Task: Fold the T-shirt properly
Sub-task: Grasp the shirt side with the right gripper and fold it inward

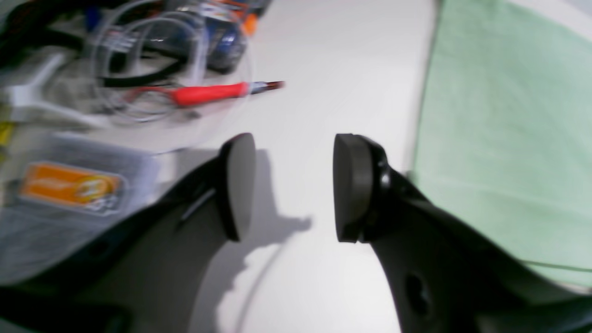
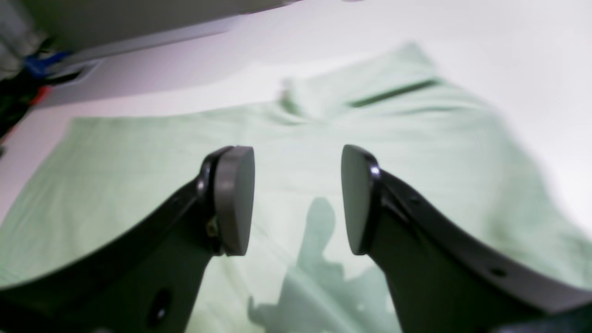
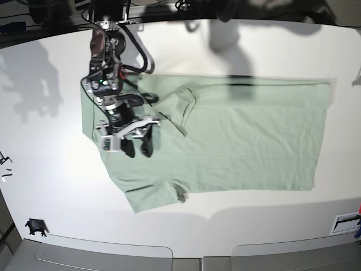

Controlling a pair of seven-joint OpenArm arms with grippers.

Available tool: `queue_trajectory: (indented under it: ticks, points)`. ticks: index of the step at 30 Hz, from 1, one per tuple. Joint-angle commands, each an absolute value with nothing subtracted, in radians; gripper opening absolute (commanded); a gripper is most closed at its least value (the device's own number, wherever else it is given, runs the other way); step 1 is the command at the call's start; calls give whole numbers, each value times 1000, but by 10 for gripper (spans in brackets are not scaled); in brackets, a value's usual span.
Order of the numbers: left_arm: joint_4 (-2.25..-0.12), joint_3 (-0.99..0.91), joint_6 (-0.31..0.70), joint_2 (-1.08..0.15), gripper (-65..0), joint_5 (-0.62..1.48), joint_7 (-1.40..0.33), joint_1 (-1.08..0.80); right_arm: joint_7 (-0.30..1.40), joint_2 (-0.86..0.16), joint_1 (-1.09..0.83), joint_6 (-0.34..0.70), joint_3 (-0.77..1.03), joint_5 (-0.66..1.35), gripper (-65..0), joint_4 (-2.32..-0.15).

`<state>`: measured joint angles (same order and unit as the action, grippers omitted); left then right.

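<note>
— What takes up the most room from where you stand?

— The wide white table [image 3: 51, 186], and spread flat on it the pale mint-green short-sleeved fabric T-shirt [image 3: 248, 141]. It lies sideways, its collar end under the right arm and its straight hem far off toward the other side.

— And the right pincer [image 3: 137, 147]?

— It hangs just above the cloth near the collar, pointing down, with its jaws parted and nothing between them. In its own wrist view the right pincer [image 2: 298, 201] shows only green cloth through the gap, and beyond the tips lies the short sleeve [image 2: 300, 99] with a dark fold beside it. Its shadow falls on the shirt right beneath it.

— One sleeve sticks out?

— Yes, the short sleeve [image 3: 155, 195] lies below the pincer in the base view, toward the near table edge, flat with a small turned-up corner.

— The left pincer?

— I cannot find it in the base view. Its wrist camera shows the left pincer [image 1: 294, 187] standing open over bare table, empty, with the shirt's edge just off its right finger [image 1: 351, 187].

— Anything smaller?

— To the left of that pincer, blurred: a clear plastic bag with an orange label [image 1: 69, 185], and past the tips a red-handled tool [image 1: 208, 92] among tangled cables [image 1: 138, 69]. I cannot make out more.
</note>
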<state>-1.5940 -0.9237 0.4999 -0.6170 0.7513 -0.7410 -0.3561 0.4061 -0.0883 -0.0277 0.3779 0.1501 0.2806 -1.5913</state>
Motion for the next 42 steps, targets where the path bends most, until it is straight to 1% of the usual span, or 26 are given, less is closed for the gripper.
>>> queue_trajectory:
  ticks: [1, 2, 3, 5, 6, 7, 10, 12, 14, 17, 19, 25, 28, 32, 35, 37, 42]
  points:
    - [-1610, -923, 533, -640, -436, 794, -739, -352, 390, -93, -11, 384, 179, 300, -370, -1611]
    - [-1610, -908, 556, -637, -470, 817, -753, -352, 406, -97, -12, 385, 208, 321, -395, -1612]
    - [-1610, -888, 575, -637, -507, 831, -758, -352, 435, -100, -12, 385, 237, 350, -436, -1612]
    - [-1610, -832, 580, -635, -564, 839, -757, -352, 502, -113, -15, 397, 294, 418, -559, -1612]
    - [-1610, -795, 580, -635, -579, 839, -757, -352, 533, -122, -19, 426, 321, 453, -626, -1612]
    - [-1610, -755, 580, -635, -589, 838, -755, -350, 560, -132, -26, 466, 347, 491, -650, -1612]
    - [-1609, -628, 580, -635, -601, 767, -727, -343, 615, -156, -65, 552, 403, 619, -650, -1620]
    - [-1609, -548, 575, -634, -612, 679, -678, -333, 624, -170, -105, 577, 408, 643, -650, -1634]
    - [-1609, -473, 558, -628, -650, 591, -646, -311, 620, -181, -141, 580, 400, 606, -650, -1637]
    - [-1592, -379, 498, -620, -650, 472, -604, -266, 579, -183, -191, 576, 377, 485, -650, -1636]
    - [-1543, -334, 459, -609, -650, 428, -593, -228, 561, -183, -219, 552, 345, 419, -650, -1636]
    - [-1278, -284, 448, -563, -650, 424, -618, -146, 558, -183, -278, 433, 214, 244, -650, -1636]
    - [-1213, -284, 448, -565, -650, 431, -667, -154, 559, -183, -295, 401, 164, 165, -650, -1619]
    - [-1214, -286, 449, -576, -650, 488, -737, -186, 573, -183, -303, 374, 144, 130, -650, -1578]
    - [-1230, -287, 449, -594, -650, 554, -784, -209, 633, -193, -302, 373, 144, 130, -650, -1560]
    - [-1248, -287, 449, -608, -650, 581, -816, -224, 678, -212, -308, 374, 144, 131, -650, -1559]
    - [-1330, -288, 448, -655, -650, 596, -834, -311, 683, -271, -371, 374, 144, 134, -650, -1571]
